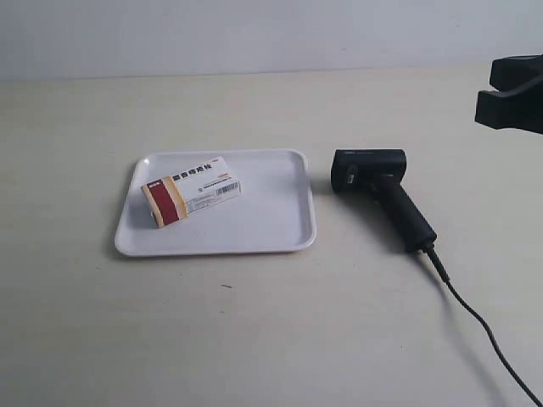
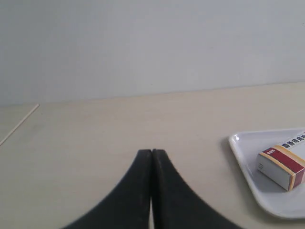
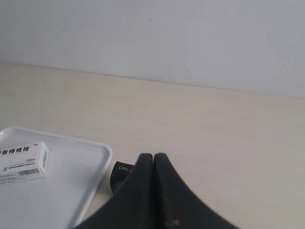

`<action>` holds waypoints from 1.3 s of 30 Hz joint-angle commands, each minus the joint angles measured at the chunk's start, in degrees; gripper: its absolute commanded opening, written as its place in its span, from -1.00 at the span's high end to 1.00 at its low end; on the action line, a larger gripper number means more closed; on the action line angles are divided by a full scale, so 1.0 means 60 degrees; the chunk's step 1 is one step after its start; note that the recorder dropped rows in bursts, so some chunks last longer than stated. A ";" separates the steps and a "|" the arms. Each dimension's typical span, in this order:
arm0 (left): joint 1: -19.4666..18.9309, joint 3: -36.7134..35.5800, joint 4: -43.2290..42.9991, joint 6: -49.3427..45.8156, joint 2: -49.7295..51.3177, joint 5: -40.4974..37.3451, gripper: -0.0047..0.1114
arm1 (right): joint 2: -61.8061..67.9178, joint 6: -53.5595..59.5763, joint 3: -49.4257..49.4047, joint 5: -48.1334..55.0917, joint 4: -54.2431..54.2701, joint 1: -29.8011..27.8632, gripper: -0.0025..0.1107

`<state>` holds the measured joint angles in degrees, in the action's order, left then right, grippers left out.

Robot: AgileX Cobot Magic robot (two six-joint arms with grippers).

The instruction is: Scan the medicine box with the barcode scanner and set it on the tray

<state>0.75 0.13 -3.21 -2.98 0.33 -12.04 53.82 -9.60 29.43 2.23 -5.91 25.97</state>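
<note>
A pale counter (image 1: 254,339) meets a grey wall. The tray (image 1: 280,229) lies flat; the box (image 1: 191,190) rests in it, long axis aslant, red end toward the left fingers (image 2: 143,181). The scanner (image 1: 382,191) lies beside the tray, below the right fingers (image 3: 145,183). Both pairs are pressed together, holding nothing.

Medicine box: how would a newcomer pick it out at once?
Find the shallow white rounded-rectangular plastic tray left of the black pistol-shaped scanner in the exterior view. The small white cardboard box lies inside it. Its dark red and tan end band and barcode mark it.
</note>
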 commanded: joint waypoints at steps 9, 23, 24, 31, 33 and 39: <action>-0.0032 -0.0022 -0.0221 0.0576 -0.0054 -0.0272 0.89 | -0.0064 -0.0004 -0.0028 -0.0101 -0.0013 -0.0001 0.96; -0.0032 -0.0022 -0.0221 0.0574 -0.0054 -0.0452 0.89 | -0.0064 -0.0004 -0.0028 -0.0101 -0.0013 -0.0001 0.96; -0.0032 -0.0022 -0.0221 0.0574 -0.0054 -0.0452 0.89 | -0.0064 -0.0004 -0.0028 -0.0101 -0.0013 -0.0001 0.96; -0.0032 -0.0022 -0.0221 0.0574 -0.0054 -0.0452 0.89 | -0.0064 -0.0004 -0.0028 -0.0289 -0.0009 -0.0001 0.96; -0.0032 -0.0022 -0.0221 0.0574 -0.0054 -0.0452 0.89 | -0.0141 0.0014 -0.0216 -0.0711 0.0477 -0.0001 0.96; -0.0032 -0.0022 -0.0221 0.0574 -0.0054 -0.0452 0.89 | -0.1346 -0.0002 -0.2558 -0.2159 0.0723 -0.0001 0.96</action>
<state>0.75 0.04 -4.13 0.00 0.33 -14.58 49.63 -9.70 20.59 -5.67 -2.45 25.97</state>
